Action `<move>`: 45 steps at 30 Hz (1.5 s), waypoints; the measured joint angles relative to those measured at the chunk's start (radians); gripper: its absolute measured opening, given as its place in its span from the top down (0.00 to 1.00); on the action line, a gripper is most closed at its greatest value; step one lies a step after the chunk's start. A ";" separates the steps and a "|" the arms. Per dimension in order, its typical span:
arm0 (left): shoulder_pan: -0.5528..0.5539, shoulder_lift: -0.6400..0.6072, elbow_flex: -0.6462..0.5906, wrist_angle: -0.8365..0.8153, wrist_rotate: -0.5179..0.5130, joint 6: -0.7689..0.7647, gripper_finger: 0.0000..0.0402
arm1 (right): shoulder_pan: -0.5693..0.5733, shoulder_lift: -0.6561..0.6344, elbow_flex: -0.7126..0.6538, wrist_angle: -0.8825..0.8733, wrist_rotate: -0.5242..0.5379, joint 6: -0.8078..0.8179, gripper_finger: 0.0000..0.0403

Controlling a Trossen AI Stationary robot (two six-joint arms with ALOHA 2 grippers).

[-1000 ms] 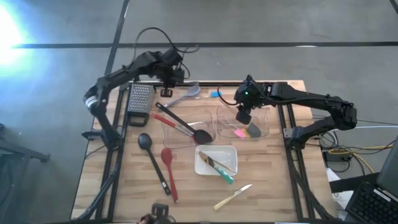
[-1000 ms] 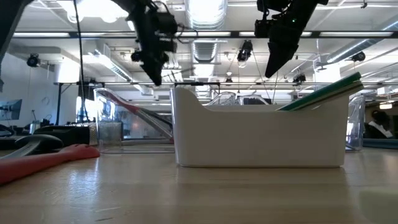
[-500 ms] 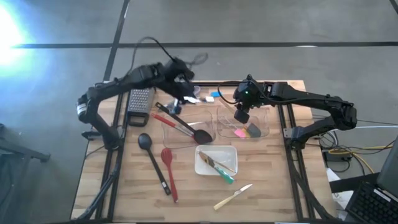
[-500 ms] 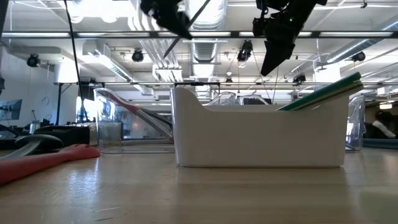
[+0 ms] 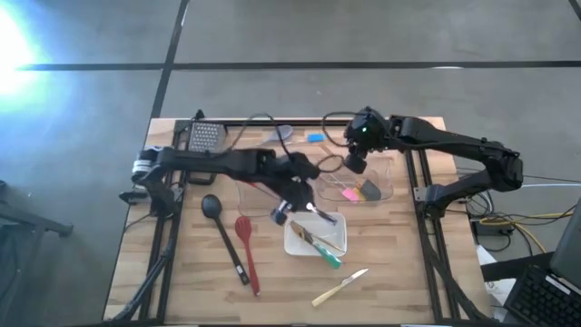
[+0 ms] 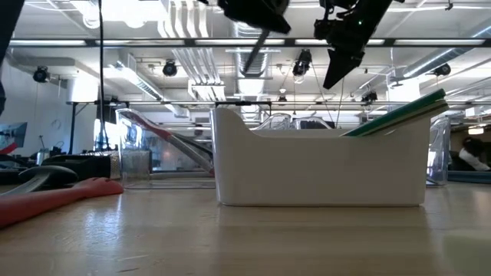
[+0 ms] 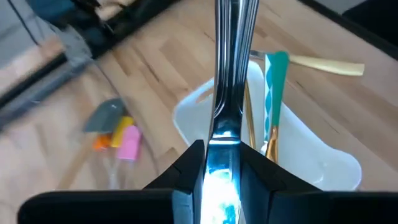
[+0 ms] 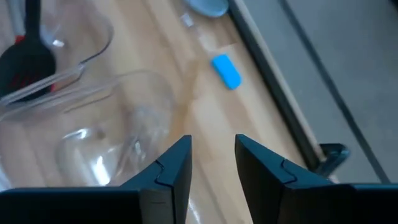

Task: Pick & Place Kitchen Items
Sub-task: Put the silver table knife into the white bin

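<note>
The left gripper (image 7: 222, 163) is clamped on a shiny metal utensil (image 7: 227, 68), carrying it above the white tray (image 7: 326, 167), where a teal-handled utensil (image 7: 273, 93) already lies. A good placement would lower the metal utensil level beside it before letting go. The right gripper (image 8: 211, 165), fingers apart and empty, hovers over a clear bin (image 8: 118, 124).

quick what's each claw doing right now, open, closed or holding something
Left claw: closed on a shiny metal utensil handle, above the white rectangular tray.
Right claw: open, holding nothing.
</note>
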 joint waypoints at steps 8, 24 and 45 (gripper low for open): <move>-0.007 0.129 -0.028 0.138 0.090 -0.141 0.82 | -0.099 -0.053 0.086 0.001 0.006 -0.033 0.73; -0.069 0.222 -0.043 0.184 0.108 -0.197 0.82 | -0.197 -0.059 0.205 0.006 0.006 -0.084 0.72; -0.105 0.331 -0.106 0.191 -0.031 -0.081 0.82 | -0.198 -0.058 0.252 0.000 0.005 0.038 0.74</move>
